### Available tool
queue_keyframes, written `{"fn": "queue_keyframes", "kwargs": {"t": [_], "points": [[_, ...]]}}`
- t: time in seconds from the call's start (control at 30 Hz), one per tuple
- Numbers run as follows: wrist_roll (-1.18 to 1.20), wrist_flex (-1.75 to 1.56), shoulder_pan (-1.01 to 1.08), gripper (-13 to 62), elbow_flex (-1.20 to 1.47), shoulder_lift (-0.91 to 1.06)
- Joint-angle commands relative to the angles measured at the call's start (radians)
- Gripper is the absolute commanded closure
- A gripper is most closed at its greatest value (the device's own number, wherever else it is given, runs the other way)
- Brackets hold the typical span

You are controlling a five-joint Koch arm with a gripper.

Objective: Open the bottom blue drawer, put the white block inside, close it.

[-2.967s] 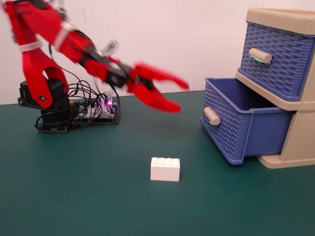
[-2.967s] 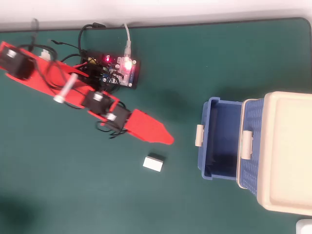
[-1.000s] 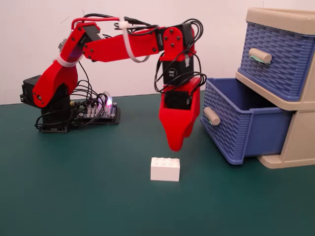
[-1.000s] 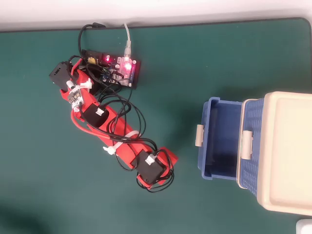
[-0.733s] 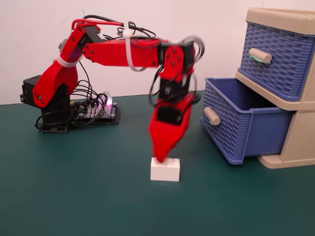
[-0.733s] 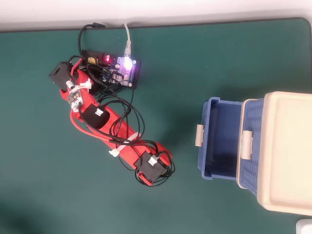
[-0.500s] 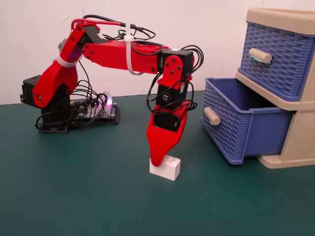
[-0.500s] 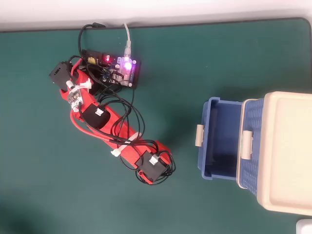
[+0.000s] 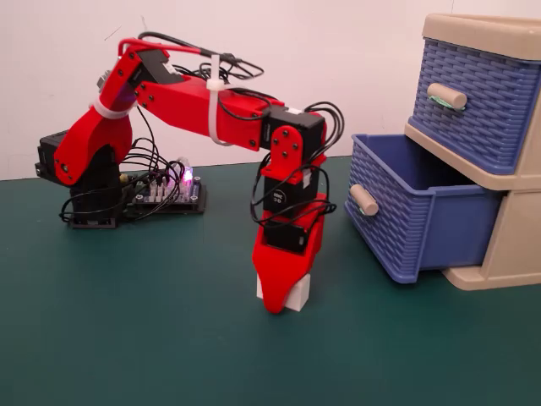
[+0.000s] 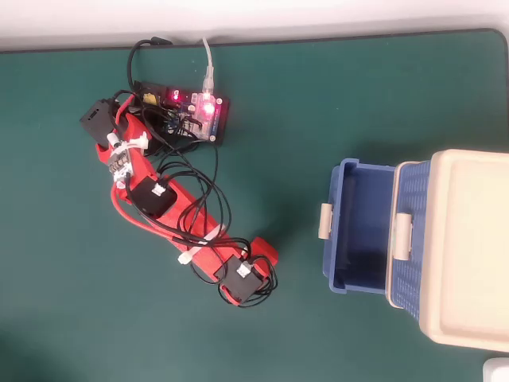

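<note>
The bottom blue drawer (image 9: 414, 222) stands pulled out of the beige cabinet (image 9: 512, 245) and looks empty; its beige handle (image 9: 363, 200) faces the arm. From above, the drawer's front wall (image 10: 335, 239) and bare inside show. My red gripper (image 9: 279, 300) points down at the green mat, left of the drawer. Its front jaw covers the middle of the white block (image 9: 300, 293), which sits at mat level. The other jaw is hidden behind. In the overhead view the wrist (image 10: 245, 278) hides the block and part of the gripper.
The upper blue drawer (image 9: 473, 101) is closed above the open one. A lit controller board (image 9: 165, 190) with loose cables sits beside the arm's base (image 9: 89, 194) at the back left. A white object (image 10: 497, 370) shows at the overhead view's bottom right corner.
</note>
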Motion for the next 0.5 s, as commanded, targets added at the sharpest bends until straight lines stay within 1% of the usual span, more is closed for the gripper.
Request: {"fn": "queue_keyframes", "kwargs": {"t": [0.0, 0.07, 0.17, 0.2, 0.33, 0.47], "points": [[0.074, -0.009, -0.006, 28.8, 0.023, 0.041], [0.118, -0.008, -0.006, 36.6, 0.02, 0.049], [0.164, -0.006, -0.005, 56.2, 0.017, 0.069], [0.169, -0.003, -0.005, 58.0, 0.02, 0.08], [0.17, 0.012, -0.003, 57.7, 0.02, 0.132], [0.175, 0.092, 0.029, 57.7, 0.011, 0.331]]}}
